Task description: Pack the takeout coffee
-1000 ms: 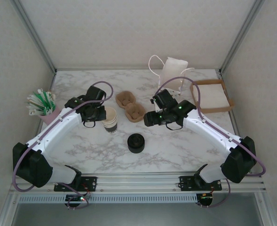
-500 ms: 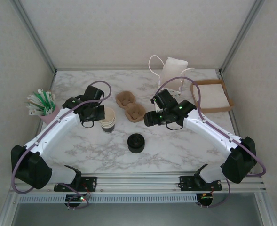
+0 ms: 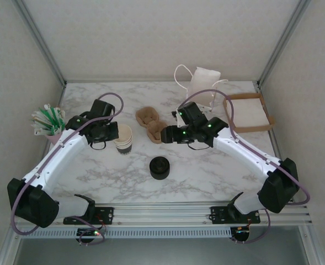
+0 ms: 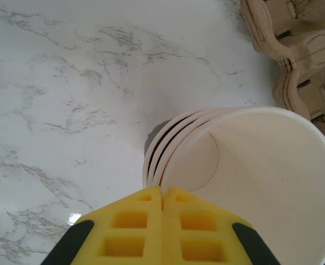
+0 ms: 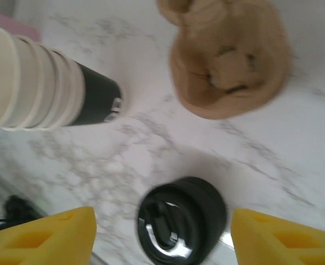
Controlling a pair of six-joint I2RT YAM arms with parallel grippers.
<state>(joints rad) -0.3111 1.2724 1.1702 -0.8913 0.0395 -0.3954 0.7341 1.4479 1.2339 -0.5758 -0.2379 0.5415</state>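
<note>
While the left arm swung leftward: the stack of cream-rimmed paper cups with a dark lowest wall [image 3: 123,139] travelled with it across the white marbled worktop [image 3: 217,171], ending further from the brown moulded-pulp cup carrier [image 3: 146,116].
Left hand [image 4: 162,194]: yellow pads pressed together on the rim of the top cream paper cup [image 4: 261,182], one pad inside the mouth and one outside.
Right hand [image 5: 162,215]: fingers partly open with nothing between them. It has shifted up and left, and now sits at the carrier's near end.
Low black pile of round plastic lids [image 3: 159,167]: where it was a second ago, nearer the front edge and apart from both stack and carrier.
Takeout coffee: cannot tell which cup it is. The pinched top cup is open-mouthed, nested in the stack and touching both left pads.
</note>
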